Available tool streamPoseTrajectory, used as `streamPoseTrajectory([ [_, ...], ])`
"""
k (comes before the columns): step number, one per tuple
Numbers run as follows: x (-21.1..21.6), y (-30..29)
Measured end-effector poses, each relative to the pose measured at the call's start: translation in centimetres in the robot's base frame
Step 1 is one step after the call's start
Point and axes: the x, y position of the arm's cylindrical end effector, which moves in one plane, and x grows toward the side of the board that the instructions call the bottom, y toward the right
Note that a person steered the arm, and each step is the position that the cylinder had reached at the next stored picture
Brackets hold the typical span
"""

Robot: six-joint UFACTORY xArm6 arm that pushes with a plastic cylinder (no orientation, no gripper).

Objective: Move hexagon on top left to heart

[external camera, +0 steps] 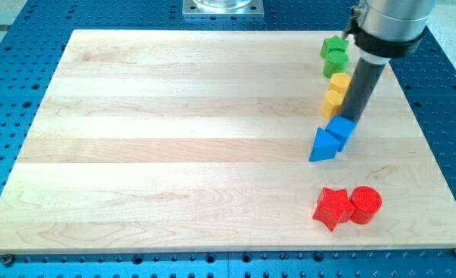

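Observation:
My tip (353, 118) is at the view's right, just right of the lower yellow block (332, 101) and touching or nearly touching the top edge of the blue cube (341, 128). An upper yellow block (338, 82), possibly a hexagon, sits against the lower yellow one; their shapes are hard to make out. A green star (335, 46) and a second green block (335, 65) stand above them near the board's top right. A blue triangle (321, 146) leans against the blue cube's lower left.
A red star (333, 207) and a red cylinder (365, 205) sit side by side near the board's bottom right. The wooden board (174, 139) lies on a blue perforated table; the arm's body (386, 23) hangs over the top right corner.

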Motion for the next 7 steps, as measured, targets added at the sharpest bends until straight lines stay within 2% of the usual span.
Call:
streamPoseTrajectory([
  [2, 2.6, -0.7],
  [4, 2.5, 0.1],
  [6, -0.2, 9.1],
  [7, -4.5, 8.7],
])
